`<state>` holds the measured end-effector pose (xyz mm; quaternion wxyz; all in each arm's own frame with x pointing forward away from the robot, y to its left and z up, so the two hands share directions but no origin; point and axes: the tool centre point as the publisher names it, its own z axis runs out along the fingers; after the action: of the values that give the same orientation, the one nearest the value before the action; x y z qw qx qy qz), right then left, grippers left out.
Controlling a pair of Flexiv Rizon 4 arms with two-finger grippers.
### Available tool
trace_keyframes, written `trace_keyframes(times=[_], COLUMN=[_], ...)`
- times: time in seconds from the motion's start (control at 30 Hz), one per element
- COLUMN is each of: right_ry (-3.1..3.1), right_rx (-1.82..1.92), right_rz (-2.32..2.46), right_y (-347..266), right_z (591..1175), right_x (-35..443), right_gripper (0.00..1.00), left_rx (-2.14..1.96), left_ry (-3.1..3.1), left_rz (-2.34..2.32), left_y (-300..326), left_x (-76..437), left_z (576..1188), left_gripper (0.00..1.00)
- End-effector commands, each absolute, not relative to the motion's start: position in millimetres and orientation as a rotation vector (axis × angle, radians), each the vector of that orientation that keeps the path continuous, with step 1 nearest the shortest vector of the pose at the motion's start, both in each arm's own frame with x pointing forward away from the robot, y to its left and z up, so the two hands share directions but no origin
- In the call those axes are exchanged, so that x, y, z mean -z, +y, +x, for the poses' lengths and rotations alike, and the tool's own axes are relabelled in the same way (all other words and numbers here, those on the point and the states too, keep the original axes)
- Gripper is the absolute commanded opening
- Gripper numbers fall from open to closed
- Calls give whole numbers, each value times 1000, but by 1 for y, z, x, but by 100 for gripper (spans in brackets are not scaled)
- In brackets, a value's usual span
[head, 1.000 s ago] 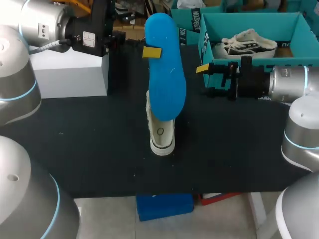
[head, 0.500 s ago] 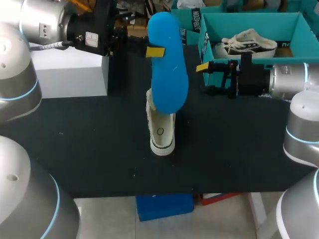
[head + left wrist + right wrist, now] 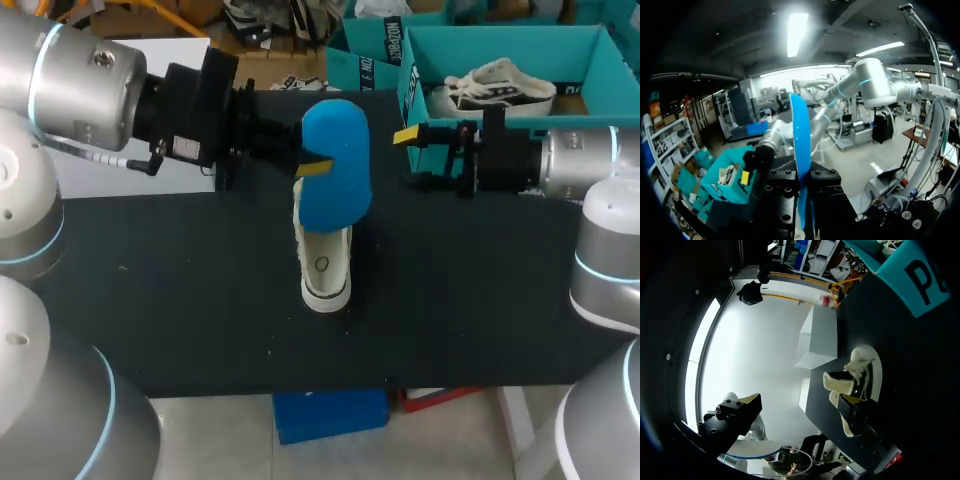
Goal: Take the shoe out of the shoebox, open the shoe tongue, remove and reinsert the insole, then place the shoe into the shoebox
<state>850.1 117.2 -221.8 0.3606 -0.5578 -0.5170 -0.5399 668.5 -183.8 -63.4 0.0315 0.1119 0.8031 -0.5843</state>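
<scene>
Left gripper [image 3: 315, 167] is pinching the insole [image 3: 337, 150] above the shoe [image 3: 326, 270], which could tip unsteadied, as the right gripper [image 3: 410, 158] is hovering open, empty.

A robotics lab: two silver robot arms, left arm [image 3: 70, 90] and right arm [image 3: 600, 165], flank a black-topped table [image 3: 180, 300], with a teal shoebox [image 3: 520, 40] at its far right.

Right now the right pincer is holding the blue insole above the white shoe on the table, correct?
No: the left pincer holds the blue insole above the white shoe on the table, as the head view shows.
</scene>
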Motion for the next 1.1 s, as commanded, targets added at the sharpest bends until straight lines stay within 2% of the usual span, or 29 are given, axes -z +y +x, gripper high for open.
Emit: trace_keyframes(times=[0.03,0.73,0.87,1.1], right_ry=[-1330,-1330,-1330,-1330], right_rx=[1395,1395,1395,1395], right_rz=[-1439,-1439,-1439,-1439], right_y=[119,119,119,119], right_z=[850,850,850,850], right_x=[223,223,223,223], right_gripper=[100,100,100,100], left_rx=[1383,1391,1457,1378], left_ry=[2047,1999,1891,1758], left_rz=[459,502,541,656], left_y=[-172,-175,-172,-147], left_x=[91,91,121,184], left_z=[640,633,609,609], left_gripper=[0,0,0,0])
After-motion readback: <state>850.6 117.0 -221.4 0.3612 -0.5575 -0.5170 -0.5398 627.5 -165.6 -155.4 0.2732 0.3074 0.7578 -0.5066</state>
